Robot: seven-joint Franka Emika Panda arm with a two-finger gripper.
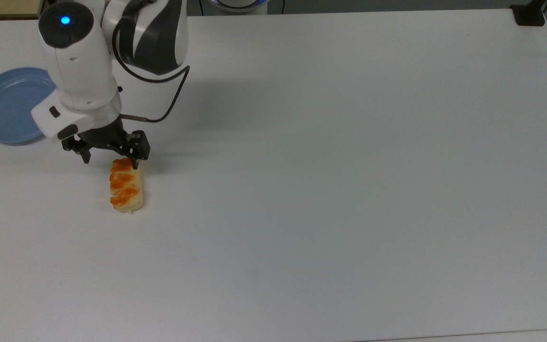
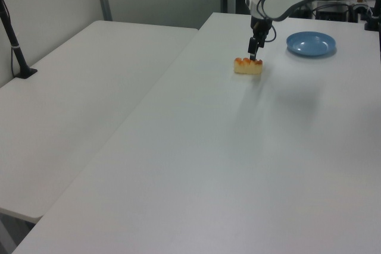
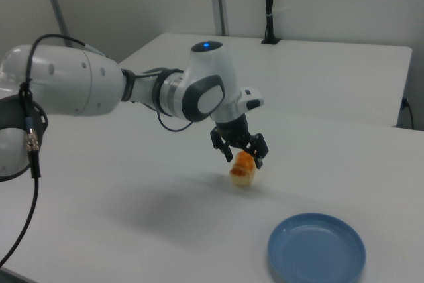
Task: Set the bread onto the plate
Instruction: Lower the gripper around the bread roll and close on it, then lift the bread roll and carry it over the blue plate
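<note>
plate is seen near the top view's left edge, light blue, round, nothing in it; its right rim is partly covered by the arm's wrist in the top view. in the right view the plate sits low, nearest the camera, also bare.

bread lies flat on the white table, lengthwise away from the plate, orange stripes up, well apart from the plate and to its lower right in the top view. in the left view the bread is to the left of the plate.

gripper is placed over the bread's end nearest the plate, pointing down. jaws are held wide open, nothing gripped; one fingertip is seen at the bun's top edge, the other out to the top view's left, off the bun. whether the finger touches the bread cannot be told. in the right view the gripper is seen just above the bun.

table is bare across the whole top view's right and lower part. a black post base is seen at the far corner, top view's right. a second table adjoins on the left view's left.
</note>
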